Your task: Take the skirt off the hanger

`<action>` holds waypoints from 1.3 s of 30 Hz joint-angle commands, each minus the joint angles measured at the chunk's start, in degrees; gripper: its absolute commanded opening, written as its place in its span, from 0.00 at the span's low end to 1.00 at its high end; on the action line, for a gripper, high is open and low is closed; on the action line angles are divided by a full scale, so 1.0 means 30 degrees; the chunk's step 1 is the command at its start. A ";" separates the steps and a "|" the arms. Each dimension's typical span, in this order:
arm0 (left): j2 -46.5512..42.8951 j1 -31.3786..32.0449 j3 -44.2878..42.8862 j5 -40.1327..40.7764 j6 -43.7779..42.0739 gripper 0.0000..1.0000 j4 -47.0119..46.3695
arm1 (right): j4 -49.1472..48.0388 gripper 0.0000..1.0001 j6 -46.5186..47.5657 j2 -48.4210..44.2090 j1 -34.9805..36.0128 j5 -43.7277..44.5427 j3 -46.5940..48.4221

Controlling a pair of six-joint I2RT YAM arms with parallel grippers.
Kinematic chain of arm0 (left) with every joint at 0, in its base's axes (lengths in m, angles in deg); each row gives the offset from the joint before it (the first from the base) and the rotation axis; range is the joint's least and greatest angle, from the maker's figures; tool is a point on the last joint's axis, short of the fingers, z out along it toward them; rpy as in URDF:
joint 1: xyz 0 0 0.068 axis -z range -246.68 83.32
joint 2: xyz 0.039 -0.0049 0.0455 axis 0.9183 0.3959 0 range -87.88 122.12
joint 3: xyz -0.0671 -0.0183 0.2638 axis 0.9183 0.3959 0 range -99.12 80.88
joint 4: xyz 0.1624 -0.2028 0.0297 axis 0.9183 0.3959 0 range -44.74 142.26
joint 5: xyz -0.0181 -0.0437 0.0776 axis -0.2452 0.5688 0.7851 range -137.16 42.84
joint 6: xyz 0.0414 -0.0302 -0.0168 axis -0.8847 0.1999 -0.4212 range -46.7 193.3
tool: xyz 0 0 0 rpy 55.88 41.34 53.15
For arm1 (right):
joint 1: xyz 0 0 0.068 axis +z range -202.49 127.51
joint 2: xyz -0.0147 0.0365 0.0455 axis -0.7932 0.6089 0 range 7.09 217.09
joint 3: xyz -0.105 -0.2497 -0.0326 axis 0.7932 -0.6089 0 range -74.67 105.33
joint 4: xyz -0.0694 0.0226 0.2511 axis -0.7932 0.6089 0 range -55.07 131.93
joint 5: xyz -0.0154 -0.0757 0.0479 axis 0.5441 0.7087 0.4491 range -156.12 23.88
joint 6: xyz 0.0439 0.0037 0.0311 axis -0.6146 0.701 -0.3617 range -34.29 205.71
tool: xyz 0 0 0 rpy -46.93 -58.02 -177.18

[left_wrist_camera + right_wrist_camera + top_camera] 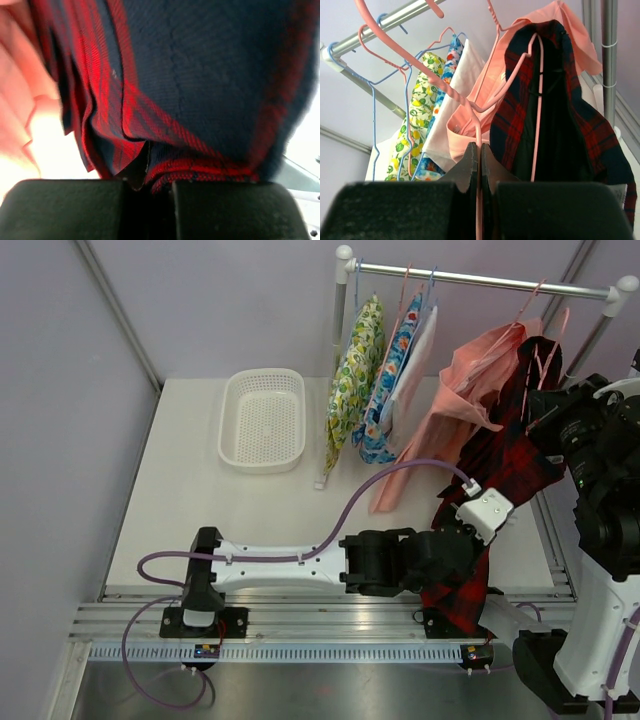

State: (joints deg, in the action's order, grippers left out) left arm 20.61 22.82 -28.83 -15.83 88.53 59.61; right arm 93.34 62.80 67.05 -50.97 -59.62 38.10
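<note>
Pinches a fold partway up the red-and-navy plaid fabric skirt (503,462) between the closed-down fingers of the left gripper (148,186), high over the near right part of the white table (200,490). Clamps a thin pink wire hanger (478,132) in the right gripper (479,156), jaws tight together. Shows the skirt draped on that hanger, beside a salmon-pink garment (440,420) below the silver metal rail (480,280).

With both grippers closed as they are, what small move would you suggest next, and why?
Probably draw the left gripper down and back toward the arm bases. It is shut on a fold partway up the plaid skirt, and the right gripper is shut on the pink hanger wire, which appears to run into the skirt, so the hanger looks braced for a pull.
</note>
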 commanded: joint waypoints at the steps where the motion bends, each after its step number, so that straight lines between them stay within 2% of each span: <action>1: -0.1734 0.1219 0.0003 0.3029 0.0052 0.00 -0.0594 | -0.1893 0.00 0.0225 -0.0155 0.0372 0.0789 0.0905; 4: -0.3080 0.3648 0.2433 0.5603 0.0460 0.00 -0.0243 | -0.1893 0.00 0.0548 0.0079 0.0635 0.1493 0.1285; 5: -0.3289 0.5105 0.2990 0.6394 0.0724 0.00 -0.0155 | -0.1835 0.00 0.0636 0.0283 0.0665 0.1785 0.1577; 6: -0.3465 0.5816 0.3837 0.7881 0.1190 0.00 0.0426 | -0.1863 0.00 0.0695 0.0372 0.0724 0.1933 0.1725; 8: -0.3555 0.7744 0.4313 0.9033 0.2975 0.00 0.1277 | -0.1863 0.00 0.0900 0.0548 0.0812 0.2225 0.2076; 9: -0.3439 0.8366 0.4343 1.0431 0.3823 0.00 0.2587 | -0.1863 0.00 0.0930 0.0694 0.0812 0.2343 0.2223; 12: -0.2561 1.0243 0.3673 1.2139 0.6724 0.00 0.5433 | -0.1922 0.00 0.1047 0.0812 0.0871 0.2490 0.2341; 13: -0.1921 1.0566 0.2945 1.2405 0.8124 0.00 0.6196 | -0.1922 0.00 0.1047 0.0813 0.0871 0.2549 0.2341; 16: -0.1242 1.0745 0.2091 1.2582 0.9772 0.00 0.8280 | -0.1864 0.00 0.0931 0.0754 0.0871 0.2491 0.2254; 19: -0.1269 1.0133 0.2204 1.2848 0.8671 0.00 0.7291 | -0.1513 0.00 0.0550 0.0550 0.0871 0.2345 0.2253; 21: -0.1999 0.8817 0.3081 1.1680 0.6888 0.00 0.4368 | -0.0783 0.00 0.0316 0.0344 0.0871 0.2170 0.2399; 22: -0.2292 0.8289 0.3345 1.1327 0.5110 0.00 0.3401 | -0.0489 0.00 0.0025 0.0286 0.0871 0.2023 0.2603; 23: -0.2498 0.7153 0.3754 1.0744 0.4222 0.00 0.1709 | 0.0210 0.00 -0.0065 0.0053 0.0871 0.1819 0.2721; 25: -0.2968 0.5743 0.3671 0.9776 0.2465 0.00 0.0700 | 0.0858 0.00 -0.0445 -0.0270 0.0870 0.1584 0.2752; 26: -0.2998 0.4111 0.3438 0.8466 0.2252 0.00 0.0667 | 0.1412 0.00 -0.0592 -0.0648 0.0871 0.1351 0.2781; 28: -0.2561 0.2404 0.1510 0.6879 0.2046 0.00 0.1366 | 0.1972 0.00 -0.1030 -0.1060 0.0871 0.1057 0.2868; 29: -0.2124 0.0887 0.0632 0.5739 0.1987 0.00 0.2587 | 0.2496 0.00 -0.1149 -0.1526 0.0842 0.1113 0.2898; 31: -0.0404 -0.0673 -0.2996 0.4330 0.2247 0.00 0.4347 | 0.2676 0.00 -0.1180 -0.2085 0.0871 0.1725 0.2810; 32: 0.0276 -0.2073 -0.4837 0.3162 0.2772 0.00 0.7316 | 0.2881 0.00 -0.1005 -0.2378 0.0871 0.3121 0.2839; 34: 0.1275 -0.2700 -0.8061 0.2566 0.3623 0.00 0.9476 | 0.2941 0.00 -0.0073 -0.2235 0.1133 0.4476 0.3333; 36: 0.0407 -0.1945 -0.7002 0.2854 0.3016 0.00 0.9226 | 0.3000 0.00 0.0807 -0.1475 0.1777 0.6119 0.3833; 37: -0.0325 -0.1418 -0.3978 0.3234 0.2954 0.00 0.8583 | 0.2826 0.00 0.1103 -0.1270 0.1924 0.6501 0.4126; 39: -0.3019 0.0164 -0.0916 0.4460 0.3940 0.00 0.7319 | 0.2153 0.00 0.1891 -0.0567 0.2334 0.7848 0.4304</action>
State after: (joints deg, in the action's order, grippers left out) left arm 19.65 14.51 -39.69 -2.86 98.47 81.77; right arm 102.70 63.82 60.56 -45.53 -44.71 50.43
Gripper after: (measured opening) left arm 0.028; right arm 0.021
